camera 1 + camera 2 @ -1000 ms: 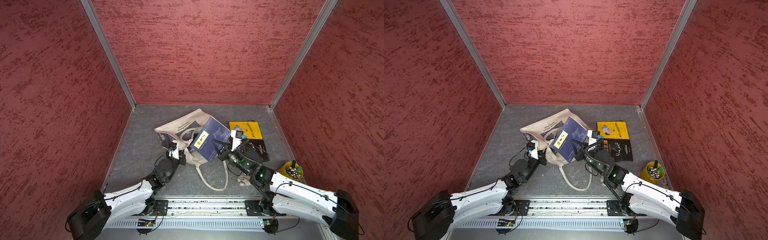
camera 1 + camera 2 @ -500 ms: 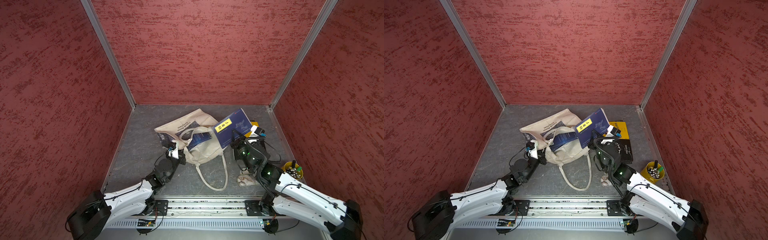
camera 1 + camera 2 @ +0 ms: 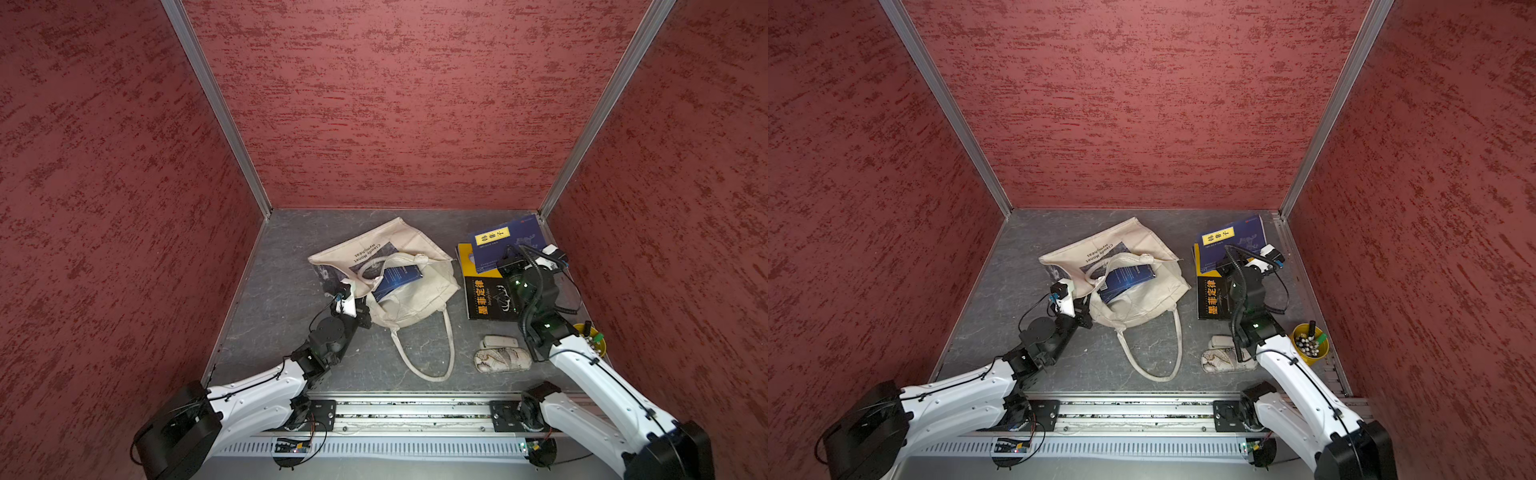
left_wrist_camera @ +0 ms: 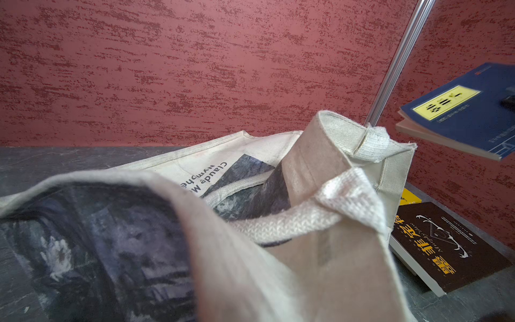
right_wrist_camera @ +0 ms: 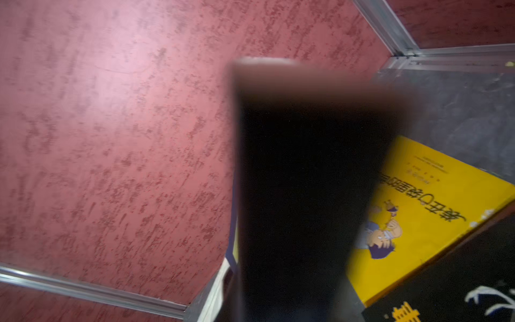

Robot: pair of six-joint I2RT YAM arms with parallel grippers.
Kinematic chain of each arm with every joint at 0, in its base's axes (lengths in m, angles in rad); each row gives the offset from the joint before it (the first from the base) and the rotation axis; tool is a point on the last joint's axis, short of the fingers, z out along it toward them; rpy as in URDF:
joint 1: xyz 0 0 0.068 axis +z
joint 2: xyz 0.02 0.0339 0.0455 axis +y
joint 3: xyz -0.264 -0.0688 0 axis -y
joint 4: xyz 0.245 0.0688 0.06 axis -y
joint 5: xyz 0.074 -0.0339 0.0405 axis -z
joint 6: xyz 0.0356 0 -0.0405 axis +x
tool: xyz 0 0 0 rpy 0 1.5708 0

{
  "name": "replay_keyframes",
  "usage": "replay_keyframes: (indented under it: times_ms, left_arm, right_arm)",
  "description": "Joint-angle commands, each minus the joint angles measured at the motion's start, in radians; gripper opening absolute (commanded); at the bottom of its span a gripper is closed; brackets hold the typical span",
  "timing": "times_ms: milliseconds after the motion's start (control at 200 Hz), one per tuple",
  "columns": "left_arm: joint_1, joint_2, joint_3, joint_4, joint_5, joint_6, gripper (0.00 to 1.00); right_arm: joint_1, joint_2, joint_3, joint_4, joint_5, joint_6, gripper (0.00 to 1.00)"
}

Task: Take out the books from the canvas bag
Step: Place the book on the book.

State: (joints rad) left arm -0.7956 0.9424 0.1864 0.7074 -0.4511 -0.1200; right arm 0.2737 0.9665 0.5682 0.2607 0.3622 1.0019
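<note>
- While the canvas bag [image 3: 415, 299] lies crumpled on the grey tabletop [image 3: 286, 291] with its mouth open, the near rim of this mouth is pinched by the closed left claw [image 3: 366, 311].
- A dark blue book with a yellow label [image 3: 505, 243] is gripped at its near edge by the right claw [image 3: 510, 262], which is closed on it.
- In the left wrist view this book [image 4: 459, 117] is shown tilted and raised, not touching the books under it.
- Below it a yellow book [image 5: 432, 206] is laid flat, and a black book with orange lettering [image 3: 484, 301] is placed against its near edge. Both are outside the bag, just beside its right side.
- A second dark blue book [image 3: 399, 277] is seen inside the bag mouth, partly crossed by one handle loop. The other handle is stretched out on the tabletop toward the robot.
- A white patterned pouch [image 3: 503, 359] and a yellow cup of pens [image 3: 1308, 345] are found near the right arm.
</note>
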Motion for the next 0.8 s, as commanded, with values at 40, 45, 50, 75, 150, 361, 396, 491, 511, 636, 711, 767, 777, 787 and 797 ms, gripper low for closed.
replay_keyframes:
  times_ms: [40,45,50,75,150,361,396,491,511,636,711,767,777,787,797]
  left_arm:
    - [0.013,-0.011,0.019,-0.009,-0.018,-0.009,0.00]
    - [0.013,-0.010,0.019,-0.008,-0.017,-0.009,0.00]
    - [0.014,-0.010,0.019,-0.008,-0.017,-0.009,0.00]
    - [0.013,-0.009,0.020,-0.009,-0.015,-0.009,0.00]
    - [0.015,-0.003,0.022,-0.007,-0.011,-0.012,0.00]
    - [0.019,0.009,0.025,-0.007,0.003,-0.017,0.00]
    - [0.018,0.011,0.026,-0.008,0.005,-0.018,0.00]
    - [0.018,0.010,0.027,-0.009,0.006,-0.015,0.00]
    - [0.018,0.009,0.027,-0.010,0.007,-0.015,0.00]
    - [0.018,0.009,0.028,-0.010,0.009,-0.015,0.00]
    - [0.018,0.013,0.029,-0.010,0.012,-0.017,0.00]
    - [0.018,0.017,0.030,-0.010,0.015,-0.017,0.00]
    - [0.018,0.018,0.031,-0.010,0.015,-0.017,0.00]
    - [0.018,0.019,0.032,-0.011,0.015,-0.017,0.00]
    - [0.018,0.020,0.032,-0.010,0.015,-0.017,0.00]
  right_arm:
    - [-0.113,0.121,-0.071,0.173,-0.195,0.126,0.00]
    - [-0.117,0.127,-0.070,0.174,-0.199,0.128,0.00]
    - [-0.120,0.133,-0.070,0.175,-0.204,0.132,0.00]
    - [-0.134,0.165,-0.070,0.190,-0.232,0.146,0.00]
    - [-0.161,0.263,-0.071,0.284,-0.290,0.167,0.00]
    - [-0.198,0.456,-0.053,0.426,-0.318,0.250,0.00]
    - [-0.201,0.479,-0.040,0.419,-0.308,0.255,0.00]
    - [-0.211,0.552,-0.028,0.436,-0.280,0.267,0.00]
    - [-0.211,0.563,-0.027,0.440,-0.273,0.272,0.00]
    - [-0.221,0.624,-0.021,0.486,-0.276,0.292,0.00]
    - [-0.223,0.668,0.006,0.471,-0.275,0.299,0.00]
    - [-0.228,0.697,0.017,0.474,-0.284,0.308,0.00]
    - [-0.228,0.699,0.020,0.475,-0.284,0.309,0.00]
    - [-0.228,0.703,0.022,0.477,-0.284,0.309,0.00]
    - [-0.228,0.707,0.024,0.478,-0.284,0.309,0.00]
